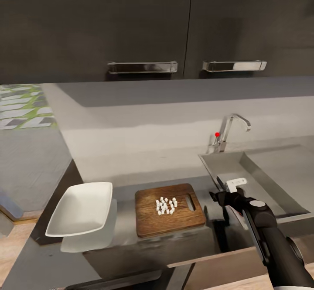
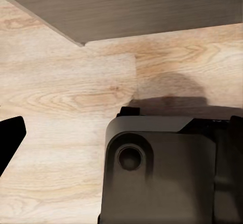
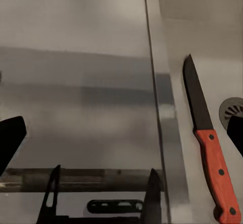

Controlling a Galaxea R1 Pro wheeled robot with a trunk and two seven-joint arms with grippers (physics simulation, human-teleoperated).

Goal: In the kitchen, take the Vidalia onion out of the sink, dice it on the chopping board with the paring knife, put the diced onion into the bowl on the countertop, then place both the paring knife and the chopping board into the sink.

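Right gripper (image 1: 230,189) is held over the near edge of the sink (image 1: 279,168), fingers apart, nothing gripped. Paring knife (image 3: 208,143) is seen lying flat in the basin beside the drain (image 3: 232,110), so that placement looks done. Diced onion (image 1: 166,206) is still piled on the chopping board (image 1: 168,222), just left of the gripper; bowl (image 1: 80,209) beside it is empty. Next, dice transfer to the bowl is likely needed, then the board into the sink. Left gripper state cannot be told.
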